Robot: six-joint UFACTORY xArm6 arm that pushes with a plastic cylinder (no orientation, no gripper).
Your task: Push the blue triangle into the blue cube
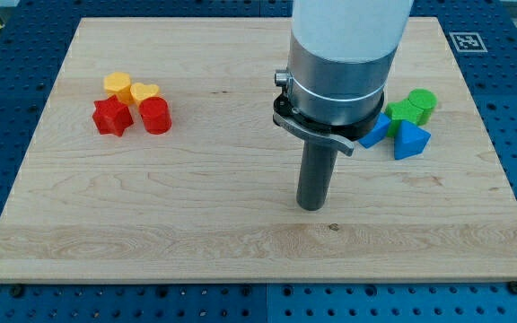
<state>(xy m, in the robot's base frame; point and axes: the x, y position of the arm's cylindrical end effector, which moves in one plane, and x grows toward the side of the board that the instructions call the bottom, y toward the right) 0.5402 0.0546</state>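
Note:
The blue triangle (410, 141) lies at the view's right on the wooden board (196, 206). The blue cube (376, 131) sits just left of it, partly hidden behind the arm's body; the two look close or touching. My tip (311, 205) rests on the board below and to the left of both blue blocks, well apart from them.
A green cylinder (423, 101) and another green block (405, 111) sit just above the blue blocks. At the view's left is a cluster: a yellow block (118, 84), a yellow heart (144, 91), a red star (112, 117) and a red cylinder (155, 116).

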